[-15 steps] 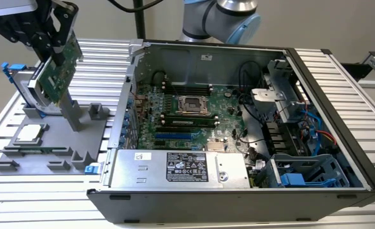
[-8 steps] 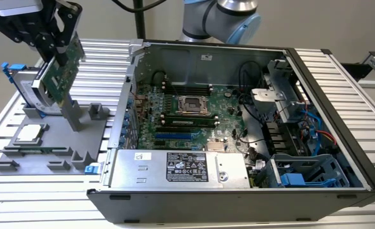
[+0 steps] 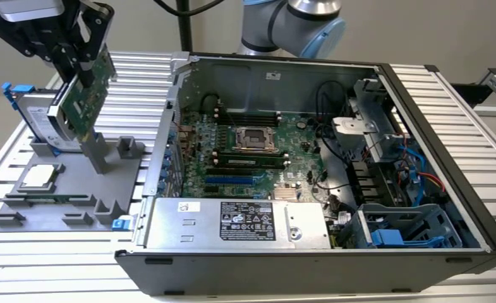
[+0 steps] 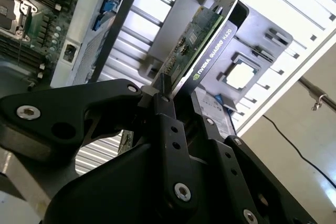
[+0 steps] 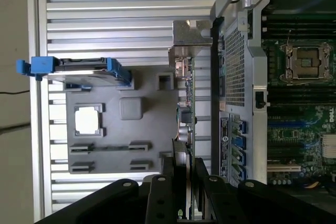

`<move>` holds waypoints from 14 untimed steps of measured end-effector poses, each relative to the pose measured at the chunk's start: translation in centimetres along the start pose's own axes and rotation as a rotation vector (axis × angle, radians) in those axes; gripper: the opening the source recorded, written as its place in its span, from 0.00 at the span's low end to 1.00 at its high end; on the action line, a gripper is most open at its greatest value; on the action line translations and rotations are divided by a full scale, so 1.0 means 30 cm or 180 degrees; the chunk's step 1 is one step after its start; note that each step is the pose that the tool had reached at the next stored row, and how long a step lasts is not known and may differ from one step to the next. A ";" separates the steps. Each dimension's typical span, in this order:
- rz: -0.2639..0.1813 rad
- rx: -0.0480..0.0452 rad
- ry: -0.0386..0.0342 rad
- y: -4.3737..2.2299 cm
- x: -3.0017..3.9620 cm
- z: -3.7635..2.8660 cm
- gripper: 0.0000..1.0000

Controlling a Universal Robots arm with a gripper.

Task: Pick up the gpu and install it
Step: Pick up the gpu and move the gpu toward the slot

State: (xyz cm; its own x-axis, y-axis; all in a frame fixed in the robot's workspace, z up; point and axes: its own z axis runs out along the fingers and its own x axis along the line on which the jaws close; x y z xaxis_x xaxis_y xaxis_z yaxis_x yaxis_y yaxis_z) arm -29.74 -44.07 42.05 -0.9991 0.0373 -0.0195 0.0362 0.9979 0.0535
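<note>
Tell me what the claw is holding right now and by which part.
The claw grips the gpu by its upper edge, a finger on each face.

Looks like a robotics lab bench to me: a ribbed aluminium profile table [image 3: 138,82] carrying an opened black desktop computer case [image 3: 315,278], a grey plastic parts fixture [image 3: 71,183] alongside, and a grey-and-blue robot arm [image 3: 298,25] behind.

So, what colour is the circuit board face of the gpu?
Green; the gpu board shows best in the exterior view.
</note>
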 end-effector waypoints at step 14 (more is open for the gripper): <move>-0.0002 0.0081 -0.0003 0.001 -0.001 -0.019 0.00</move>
State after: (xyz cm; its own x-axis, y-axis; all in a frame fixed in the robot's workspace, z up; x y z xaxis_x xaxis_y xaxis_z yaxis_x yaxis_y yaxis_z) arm -29.72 -44.06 42.60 -0.9991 0.0366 -0.0204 0.0361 0.9990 0.0279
